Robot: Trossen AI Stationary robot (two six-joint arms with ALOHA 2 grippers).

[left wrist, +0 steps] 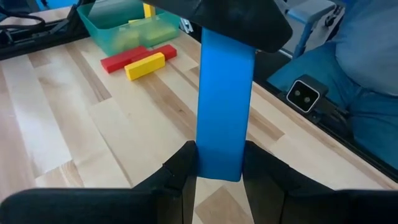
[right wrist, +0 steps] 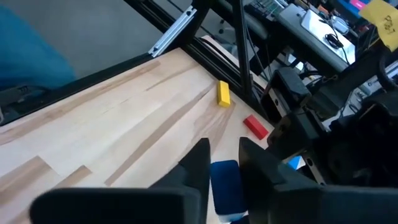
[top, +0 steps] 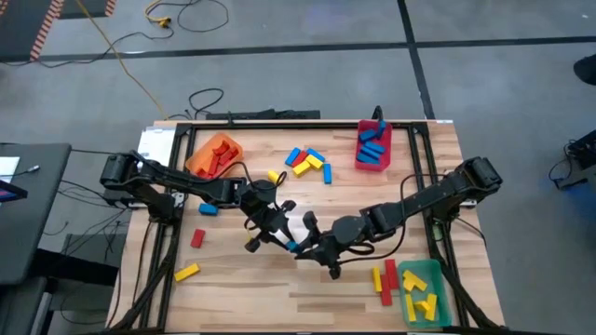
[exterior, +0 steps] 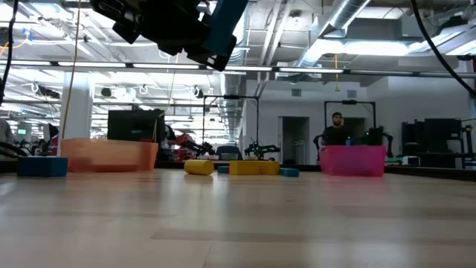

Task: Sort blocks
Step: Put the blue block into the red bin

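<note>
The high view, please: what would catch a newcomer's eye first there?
First, the two arms meeting at the middle of the table, where the left gripper and right gripper both have their fingers on one blue block, held between them above the wood. Next come the bins: orange bin at the far left, red bin at the far right, green bin at the near right, with loose blocks between.

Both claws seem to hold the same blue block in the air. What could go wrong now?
1. The left claw and right claw both clamp the blue block; pulling apart could twist or drop it.
2. The arms are very close in the high view, so they may collide.
3. A dropped block could land far from the pink bin.
</note>
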